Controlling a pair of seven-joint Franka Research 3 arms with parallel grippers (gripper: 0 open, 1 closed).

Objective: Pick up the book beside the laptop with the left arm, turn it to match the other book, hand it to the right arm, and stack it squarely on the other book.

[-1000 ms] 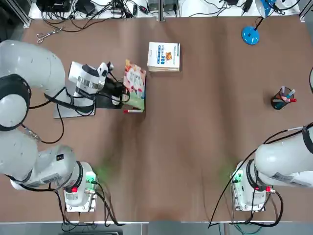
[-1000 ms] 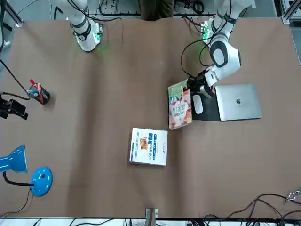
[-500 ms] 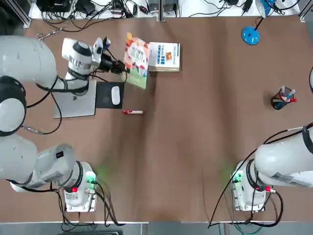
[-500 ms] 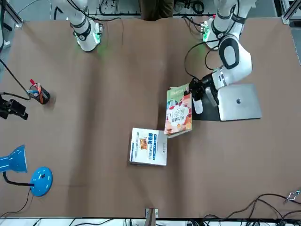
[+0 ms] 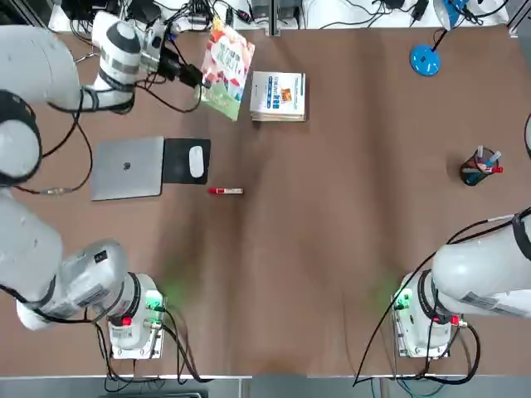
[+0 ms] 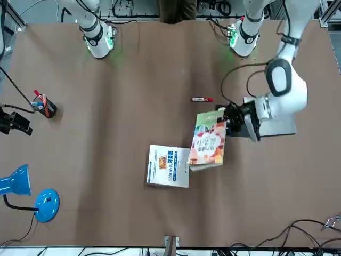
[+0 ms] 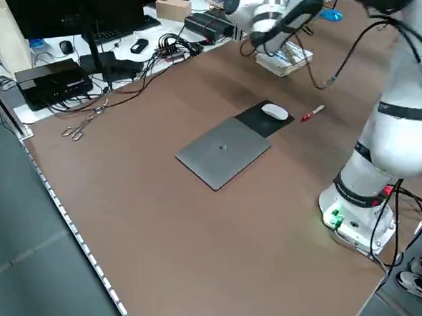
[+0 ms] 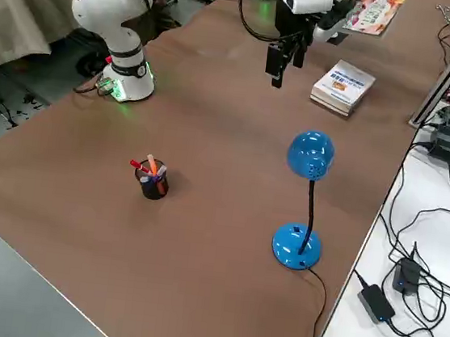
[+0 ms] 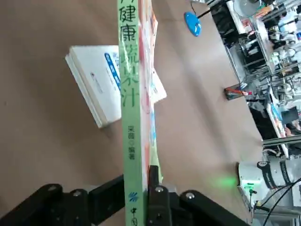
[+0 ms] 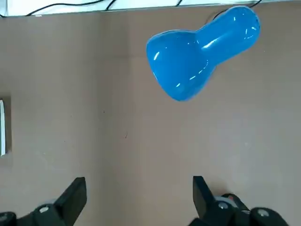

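Book (image 5: 225,69) with the colourful cover: in the top view you have it up in the left gripper (image 5: 202,80), beyond the mouse pad (image 5: 187,172) and left of the white book (image 5: 278,96). A mesh cup (image 5: 474,172) of pens and markers stands at the right of the tabletop (image 5: 332,249). A red marker (image 5: 226,191) lies just beside the pad, which carries the white mouse (image 5: 196,162); the laptop (image 5: 127,168) adjoins it.

From the front view, your colourful book is tilted, its corner overlapping the white book's edge in the picture; whether they touch, you cannot tell. The right gripper (image 6: 18,124) hovers near the pen cup, on the lamp's side.

In the left side view, the laptop is closed, and the arm hides your book.

The right side view shows red and orange pens upright in the cup, and the blue lamp (image 8: 309,155) stands right of the cup, in front of the white book.

Your left wrist view has the fingers closed on the colourful book, its green spine facing you.

In the right wrist view, your fingers are wide apart, holding nothing, near the lamp's blue head.
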